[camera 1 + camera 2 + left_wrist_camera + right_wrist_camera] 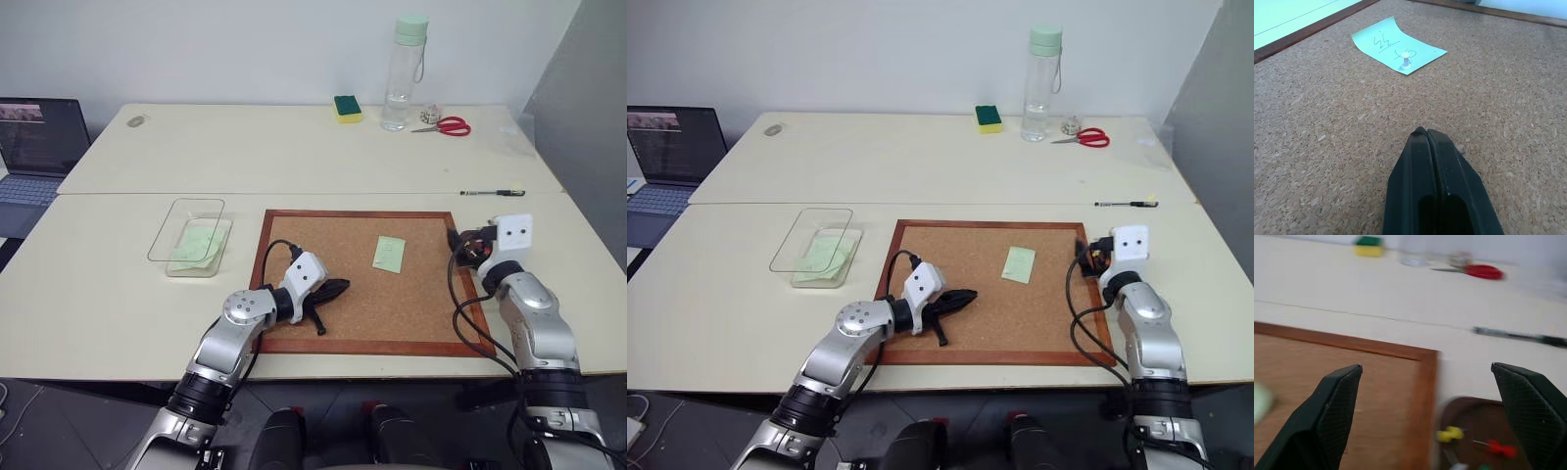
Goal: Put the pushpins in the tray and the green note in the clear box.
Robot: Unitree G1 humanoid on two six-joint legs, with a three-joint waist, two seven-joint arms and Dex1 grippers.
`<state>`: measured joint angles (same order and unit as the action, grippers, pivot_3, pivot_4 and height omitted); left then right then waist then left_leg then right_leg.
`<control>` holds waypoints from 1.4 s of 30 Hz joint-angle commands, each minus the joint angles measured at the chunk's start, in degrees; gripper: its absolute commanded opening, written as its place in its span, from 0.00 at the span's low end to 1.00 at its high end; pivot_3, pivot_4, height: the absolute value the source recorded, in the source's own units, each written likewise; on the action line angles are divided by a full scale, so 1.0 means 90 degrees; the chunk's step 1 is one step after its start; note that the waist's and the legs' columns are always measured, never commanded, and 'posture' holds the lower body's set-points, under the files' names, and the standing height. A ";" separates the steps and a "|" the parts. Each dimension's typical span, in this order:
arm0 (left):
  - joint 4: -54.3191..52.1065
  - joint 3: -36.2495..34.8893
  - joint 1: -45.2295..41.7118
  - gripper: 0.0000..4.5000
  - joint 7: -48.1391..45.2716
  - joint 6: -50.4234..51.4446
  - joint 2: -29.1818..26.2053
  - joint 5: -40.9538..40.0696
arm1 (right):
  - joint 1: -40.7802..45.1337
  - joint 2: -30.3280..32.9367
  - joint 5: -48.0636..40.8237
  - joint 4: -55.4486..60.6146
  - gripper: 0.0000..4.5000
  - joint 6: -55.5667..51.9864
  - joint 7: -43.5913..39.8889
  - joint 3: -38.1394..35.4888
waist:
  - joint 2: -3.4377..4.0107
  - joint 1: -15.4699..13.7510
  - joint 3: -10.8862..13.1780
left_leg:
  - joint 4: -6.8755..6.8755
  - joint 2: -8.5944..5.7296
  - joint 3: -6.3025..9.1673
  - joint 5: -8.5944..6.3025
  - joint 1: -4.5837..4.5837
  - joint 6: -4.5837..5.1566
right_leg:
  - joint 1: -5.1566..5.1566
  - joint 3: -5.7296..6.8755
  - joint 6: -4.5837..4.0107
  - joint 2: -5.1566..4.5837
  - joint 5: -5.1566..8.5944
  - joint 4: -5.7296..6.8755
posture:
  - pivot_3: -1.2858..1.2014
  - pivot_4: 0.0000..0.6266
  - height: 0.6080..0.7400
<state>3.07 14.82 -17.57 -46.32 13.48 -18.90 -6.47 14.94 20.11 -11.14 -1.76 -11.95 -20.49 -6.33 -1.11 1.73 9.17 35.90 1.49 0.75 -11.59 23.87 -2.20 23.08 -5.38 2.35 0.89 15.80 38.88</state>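
The note [389, 254] still pinned on the cork board [411, 313] lies right of centre, between the two arms: the left pincer [336, 288] rests low over the board's middle with its tips pointing toward the note, which is ahead of it and to its right, while the right pincer [1435, 406] hangs over the board's right edge, so the note lies to its left. Neither is clearly closer; I would judge the left better lined up, since the note sits almost straight along its fingers. The left pincer is closed on nothing, its two fingers pressed flat together. The right pincer stands wide open and empty above the tray [1474, 413]. The note's long axis runs roughly front to back on the board, and it curls up at its far end. The left wrist view gives what the head views cannot: a whitish pin [1405, 60] stands in the note's near part, holding it down, so the pin must come out before the paper can be lifted. The right wrist view shows the tray just off the board's right frame with a yellow pin [1449, 434] and a red pin [1497, 448] already lying in it. The head views alone show the clear box [201, 249] on the counter [98, 294] left of the board, with green paper already inside and its top open.
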 commanded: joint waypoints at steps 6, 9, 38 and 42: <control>0.0147 0.0214 0.0120 0.00 0.0002 0.0141 0.0031 0.0115 | -0.0261 -0.0004 -0.0285 0.0895 1.00 0.0085 -0.1399 0.1049 | -0.0001 -0.0001 0.0000 | 0.0001 0.0000 0.0001 0.0000 0.0000 0.0000 | 0.0000 0.0002 0.0000 0.0000 0.0000 0.0000 | 0.52 0.24 1.00; 0.0160 0.0214 0.0109 0.00 0.0008 0.0139 0.0038 0.0119 | -0.0226 -0.0078 -0.0226 0.0801 1.00 0.0047 -0.1548 0.1289 | -0.0001 -0.0001 0.0000 | 0.0001 0.0000 0.0002 0.0000 0.0000 0.0000 | 0.0000 0.0002 -0.0001 0.0000 0.0000 0.0000 | 0.52 0.24 1.00; 0.0106 0.0194 0.0144 0.00 0.0078 0.0167 0.0034 0.0109 | 0.0305 -0.0468 0.0247 -0.0365 0.17 0.0276 -0.1455 0.1534 | -0.0002 -0.0001 0.0001 | 0.0002 0.0000 0.0000 0.0000 0.0000 0.0000 | 0.0001 0.0002 0.0000 -0.0001 0.0000 0.0000 | 0.52 0.24 1.00; 0.0114 0.0199 0.0141 0.00 0.0085 0.0159 0.0039 0.0117 | 0.0303 -0.0483 0.0246 -0.0345 0.00 0.0274 -0.1454 0.1538 | -0.0002 -0.0001 0.0001 | 0.0002 0.0000 0.0000 0.0000 0.0000 0.0000 | 0.0001 0.0002 0.0000 -0.0001 0.0000 0.0000 | 0.52 0.24 1.00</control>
<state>2.81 14.82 -17.47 -45.66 13.74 -18.86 -6.36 16.87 16.20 -8.91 -5.79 -10.48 -33.39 7.80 -1.13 1.72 9.18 35.92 1.50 0.76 -11.59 23.87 -2.20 23.09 -5.36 2.35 0.88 15.80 38.88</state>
